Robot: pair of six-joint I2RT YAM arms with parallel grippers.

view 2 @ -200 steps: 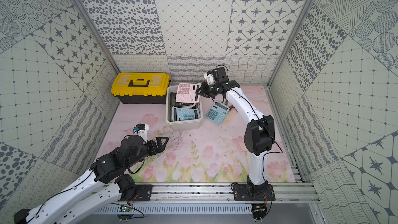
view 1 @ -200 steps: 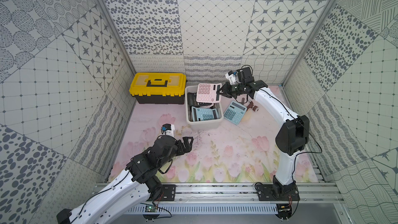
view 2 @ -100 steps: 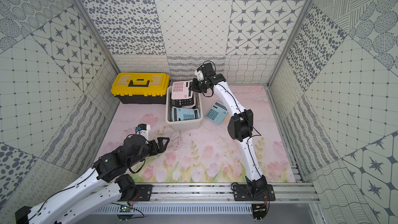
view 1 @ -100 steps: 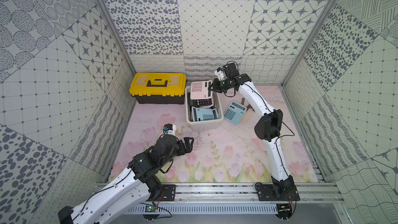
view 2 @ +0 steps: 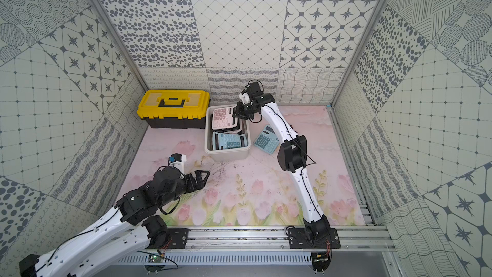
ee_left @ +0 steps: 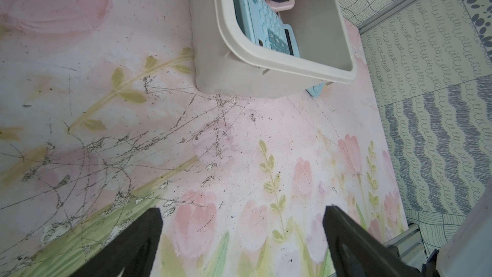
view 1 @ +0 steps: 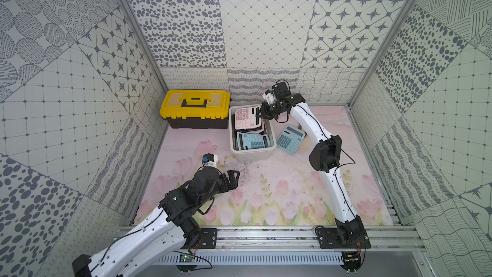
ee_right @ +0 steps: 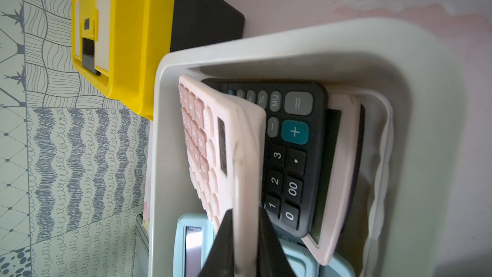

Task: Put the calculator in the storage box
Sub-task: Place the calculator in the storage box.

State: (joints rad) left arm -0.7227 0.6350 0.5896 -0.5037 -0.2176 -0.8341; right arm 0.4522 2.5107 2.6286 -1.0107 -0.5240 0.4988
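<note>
Right gripper [ee_right: 245,211] pinches one edge of the pink calculator [view 1: 246,118], which sits tilted inside the far end of the box [view 1: 251,153] — over a black calculator [ee_right: 290,155]. Left gripper [ee_left: 242,209] hovers above the mat [ee_left: 239,142], jaws spread wide. A blue calculator [view 1: 290,139] lies just beside the box.

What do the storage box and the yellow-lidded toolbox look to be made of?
Storage box: likely moulded plastic, off-white and matte, with a rolled rim and rounded corners. Toolbox: probably hard plastic, a smooth yellow lid over a black base, with a moulded handle recess.
</note>
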